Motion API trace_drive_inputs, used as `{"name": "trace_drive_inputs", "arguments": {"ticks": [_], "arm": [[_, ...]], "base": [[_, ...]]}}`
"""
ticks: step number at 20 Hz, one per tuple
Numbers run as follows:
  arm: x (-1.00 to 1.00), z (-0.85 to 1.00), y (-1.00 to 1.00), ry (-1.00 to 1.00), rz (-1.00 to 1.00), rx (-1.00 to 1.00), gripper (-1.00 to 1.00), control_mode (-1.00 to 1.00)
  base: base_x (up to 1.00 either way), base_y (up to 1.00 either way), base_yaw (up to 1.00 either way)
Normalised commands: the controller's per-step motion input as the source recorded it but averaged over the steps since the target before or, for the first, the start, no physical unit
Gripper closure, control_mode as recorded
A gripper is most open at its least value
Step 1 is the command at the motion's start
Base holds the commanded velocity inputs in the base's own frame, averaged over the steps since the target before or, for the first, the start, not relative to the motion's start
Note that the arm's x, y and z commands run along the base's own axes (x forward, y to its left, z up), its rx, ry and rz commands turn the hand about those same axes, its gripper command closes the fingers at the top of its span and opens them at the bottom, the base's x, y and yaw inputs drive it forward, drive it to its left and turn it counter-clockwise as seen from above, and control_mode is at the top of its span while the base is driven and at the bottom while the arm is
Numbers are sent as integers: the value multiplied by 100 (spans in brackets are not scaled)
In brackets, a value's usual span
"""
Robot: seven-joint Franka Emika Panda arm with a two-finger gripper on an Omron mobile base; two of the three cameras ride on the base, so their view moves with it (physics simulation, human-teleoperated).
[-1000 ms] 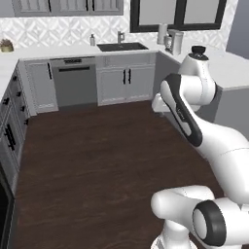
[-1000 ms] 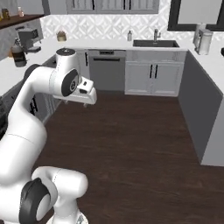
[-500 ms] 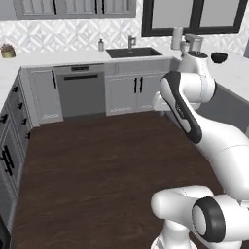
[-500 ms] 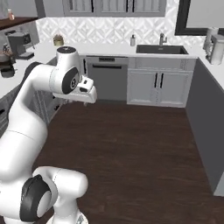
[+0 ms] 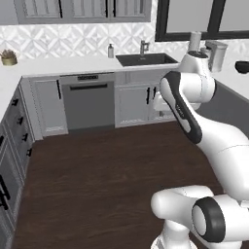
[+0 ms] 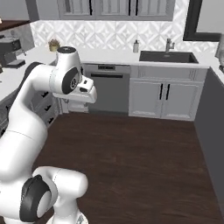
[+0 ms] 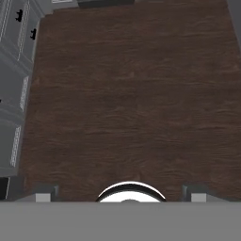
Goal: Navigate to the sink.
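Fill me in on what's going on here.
A white mobile arm is on the dark wood floor of a kitchen, heading for the sink, a dark basin with a short faucet in the back counter. The sink lies ahead across open floor, just right of the grey-fronted dishwasher. The arm is folded up, and its hand points down at the floor with nothing between the two fingertips, which stand wide apart.
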Motion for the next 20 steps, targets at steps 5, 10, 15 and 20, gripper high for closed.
{"name": "trace_drive_inputs", "arguments": {"ticks": [5,10,15,20], "arm": [[0,0,0,0,0,0,-100,100],[0,0,0,0,0,0,-100,100],[0,0,0,0,0,0,-100,100],[0,0,0,0,0,0,-100,100]], "base": [[100,-28,7],[100,-68,2],[100,-86,0],[100,-46,0]]}}
